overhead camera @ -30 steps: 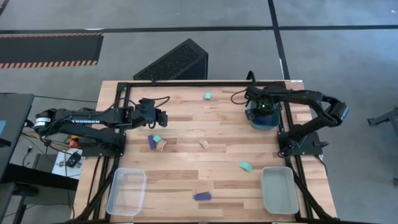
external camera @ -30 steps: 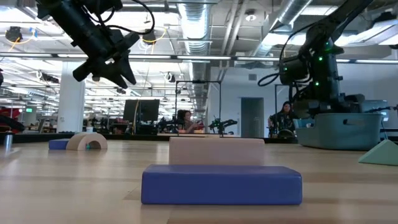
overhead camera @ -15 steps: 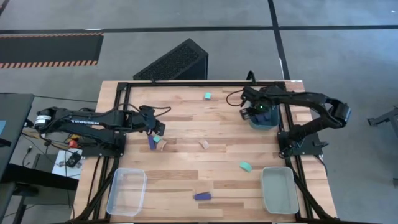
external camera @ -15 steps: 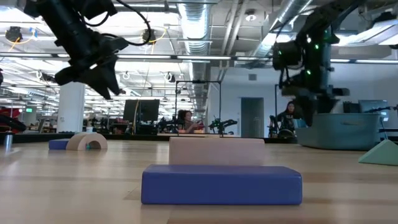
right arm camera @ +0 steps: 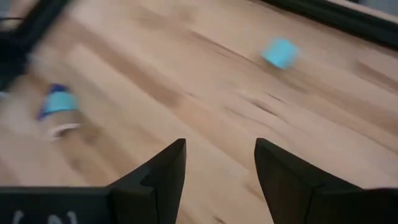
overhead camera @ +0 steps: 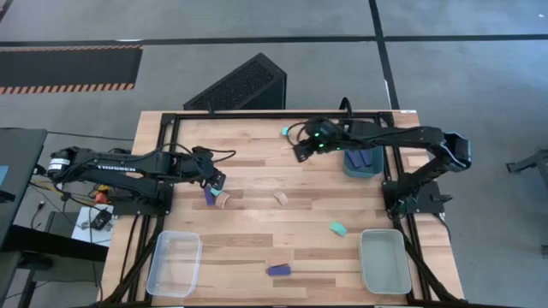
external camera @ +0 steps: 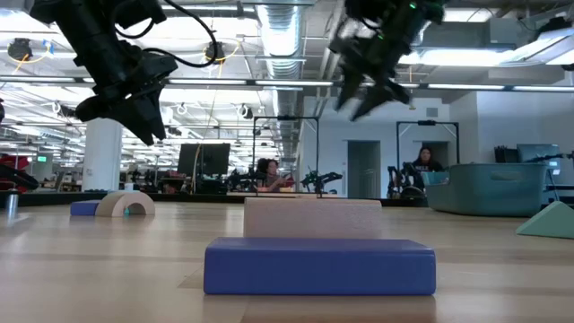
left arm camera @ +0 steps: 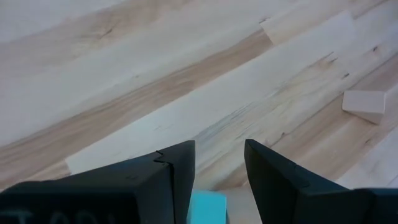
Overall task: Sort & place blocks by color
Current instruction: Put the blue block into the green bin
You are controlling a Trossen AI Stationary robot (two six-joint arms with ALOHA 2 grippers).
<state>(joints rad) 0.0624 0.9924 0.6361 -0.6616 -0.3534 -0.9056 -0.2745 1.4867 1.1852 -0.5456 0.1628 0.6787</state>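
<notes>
Blue blocks [overhead camera: 363, 159] are already binned in the dark teal tray [overhead camera: 349, 167] at 2 o'clock; others remain loose. Left gripper [overhead camera: 217, 181] and right gripper [overhead camera: 301, 152] are spread, empty.

R pincer [overhead camera: 301, 153] swung off the dark teal tray [overhead camera: 362, 162], now over bare worktop [overhead camera: 257, 231] nr the far teal cube [overhead camera: 285, 132], fingers apart; tray shows a dark blue bar [overhead camera: 363, 157] inside. L pincer [overhead camera: 216, 181] dropped lower, w/ fingers apart right over the teal cube [left arm camera: 207, 208] by the arch block [overhead camera: 223, 199].
</notes>
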